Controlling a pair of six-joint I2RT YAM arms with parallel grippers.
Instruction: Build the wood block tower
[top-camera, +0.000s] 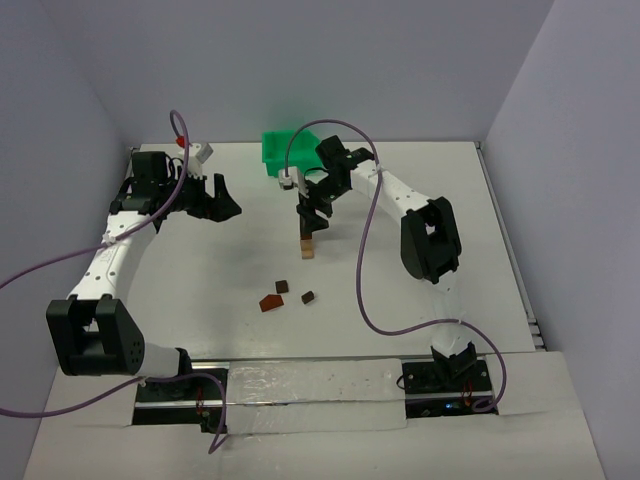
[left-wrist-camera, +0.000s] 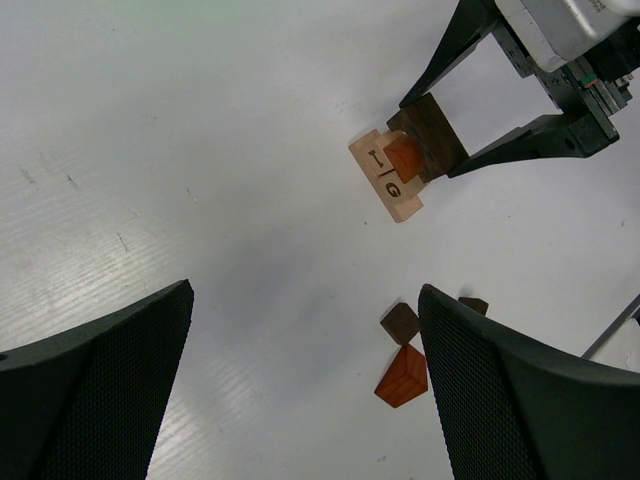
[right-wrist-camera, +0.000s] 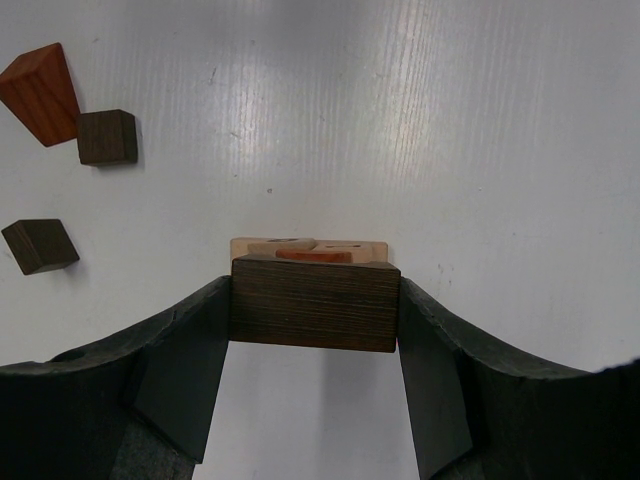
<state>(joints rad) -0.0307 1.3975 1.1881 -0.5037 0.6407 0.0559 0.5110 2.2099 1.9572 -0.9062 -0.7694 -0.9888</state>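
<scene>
Now: the right gripper (top-camera: 313, 215) hangs over the wood block tower (top-camera: 308, 246) near the middle of the white table (top-camera: 200, 290), on the near side of the green bin (top-camera: 283, 150).
Right tool: clamped on a dark brown block (right-wrist-camera: 315, 303), with one of its fingers (right-wrist-camera: 180, 370) pressed to each short end.
Key relation: the held block sits directly above the stack and square to it. Its long axis runs from finger to finger, parallel to the long side of the tan base block (right-wrist-camera: 250, 243), which shows just past its far edge.
Contact: these views do not show whether the dark block already rests on the pieces below or hovers just above them.
Tower look: low and narrow, with a light tan slab printed with dark letters, a small reddish-brown piece (left-wrist-camera: 403, 157) on top of it, and the dark block uppermost.
Left tool: the left gripper (left-wrist-camera: 305, 295) has its jaws wide apart with nothing between them, well off to the left of the stack. The right arm is plainly the nearer.
Spare pieces: a reddish wedge (top-camera: 270, 302) and two dark cubes (top-camera: 282, 287) lie close together on the table nearer the arm bases, apart from the tower.
Judgement: the step in hand looks like seating the dark block. It needs to stay centred over the narrow base before the fingers part, since a skewed release could tip it off the reddish piece.
</scene>
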